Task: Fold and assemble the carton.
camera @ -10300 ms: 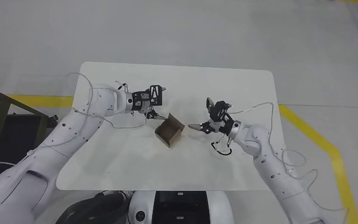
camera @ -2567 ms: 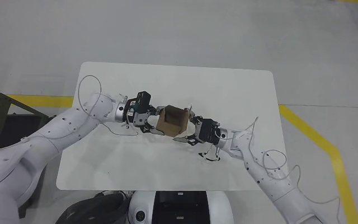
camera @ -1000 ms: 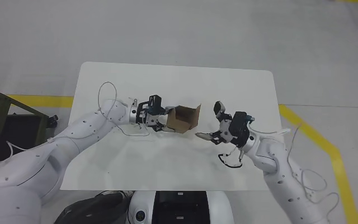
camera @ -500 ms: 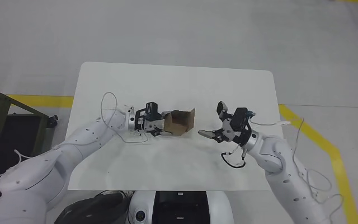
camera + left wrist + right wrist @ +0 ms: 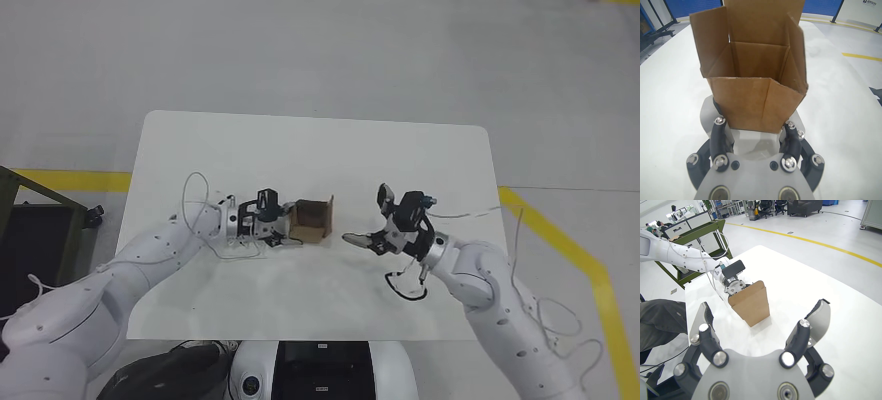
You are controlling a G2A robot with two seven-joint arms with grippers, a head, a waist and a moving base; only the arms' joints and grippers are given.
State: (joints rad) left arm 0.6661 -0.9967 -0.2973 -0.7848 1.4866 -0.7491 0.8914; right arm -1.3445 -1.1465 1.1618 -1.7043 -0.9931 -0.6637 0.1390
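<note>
One brown carton (image 5: 311, 219) — and one white table (image 5: 300, 150).

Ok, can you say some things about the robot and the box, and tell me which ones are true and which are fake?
1. The left gripper is letting go of the carton. True.
2. The right gripper is squeezing the carton. False: it is open and apart from the carton.
3. The carton's flaps are folded shut. False: they stand open, and you can see inside.
4. The table is white. True.
</note>
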